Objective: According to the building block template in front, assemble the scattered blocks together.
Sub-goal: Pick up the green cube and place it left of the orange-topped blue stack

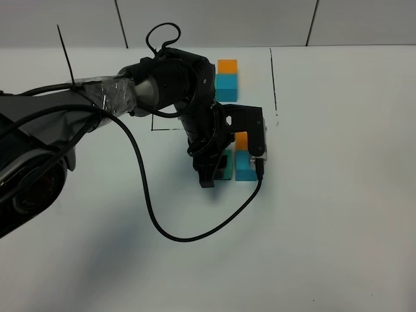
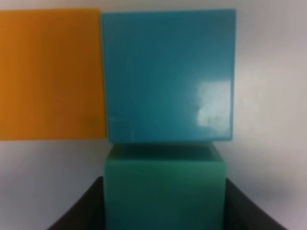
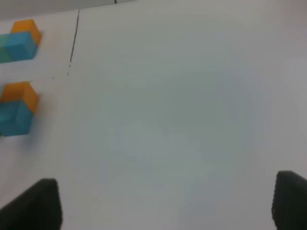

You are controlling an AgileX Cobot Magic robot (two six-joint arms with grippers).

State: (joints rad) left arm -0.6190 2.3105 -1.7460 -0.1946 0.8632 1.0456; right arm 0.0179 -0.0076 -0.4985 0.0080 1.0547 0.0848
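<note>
The green cube (image 2: 164,191) is pinched by the left hand (image 1: 214,170) on the white counter (image 1: 338,214), close beside the blue cube (image 1: 246,165), which is flanked by the orange cube (image 1: 241,140). The template (image 1: 227,80) is seen farther back, partly hidden. The right hand (image 3: 168,208) is held spread above bare counter.

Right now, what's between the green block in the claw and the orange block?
The blue block. In the left wrist view it is close beside the green block the left gripper holds, and the orange block sits against its other side.
</note>
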